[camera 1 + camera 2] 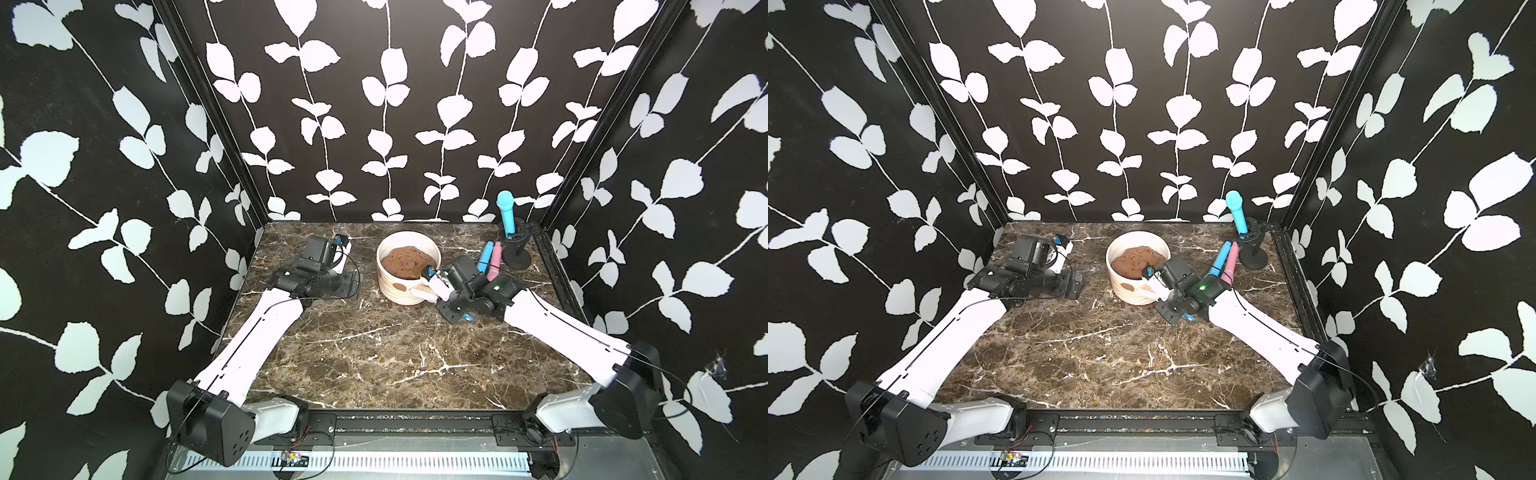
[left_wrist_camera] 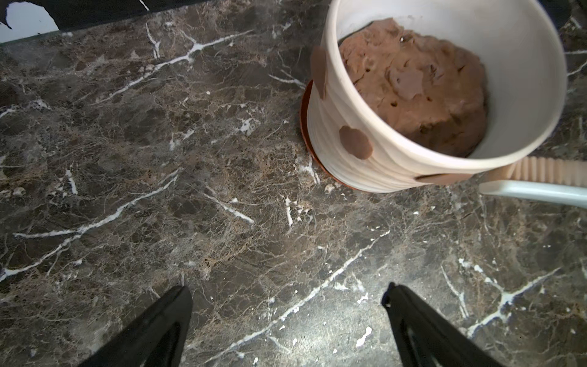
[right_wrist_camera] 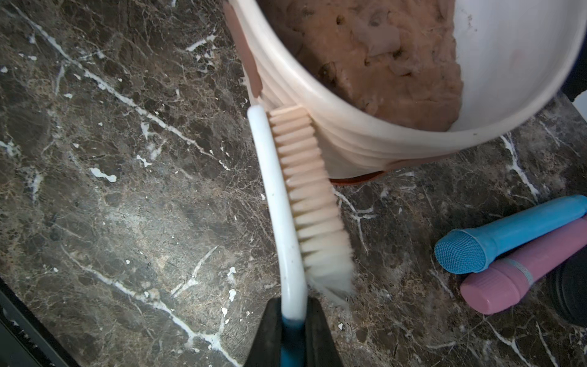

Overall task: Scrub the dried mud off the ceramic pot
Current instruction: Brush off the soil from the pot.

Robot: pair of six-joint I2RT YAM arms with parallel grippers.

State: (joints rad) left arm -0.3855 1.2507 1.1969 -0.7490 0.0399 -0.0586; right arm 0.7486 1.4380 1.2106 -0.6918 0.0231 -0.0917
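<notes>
Right gripper (image 3: 292, 309) clamped on brush (image 3: 273, 190) — bristles (image 3: 305, 184) against ceramic pot (image 3: 349, 149); left gripper (image 2: 286, 287) wide, empty.

The near half of the tabletop (image 1: 374, 353) is left open, as is the strip between the left claw (image 2: 286, 286) and the ceramic pot (image 1: 385, 282). The pot's right side is blocked by the brush (image 3: 305, 190), two microphones (image 3: 508, 235) and a black stand (image 1: 517, 261).

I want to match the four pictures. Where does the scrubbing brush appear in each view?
Top view: the brush just right of centre, against the ceramic pot's near wall.
Top view: the brush at centre, same wall.
Left wrist: only its head shows, cut by the picture's edge, beside the pot.
Right wrist: mid-picture, from the right gripper to the pot.
Shared landmark: the ceramic pot.
</notes>
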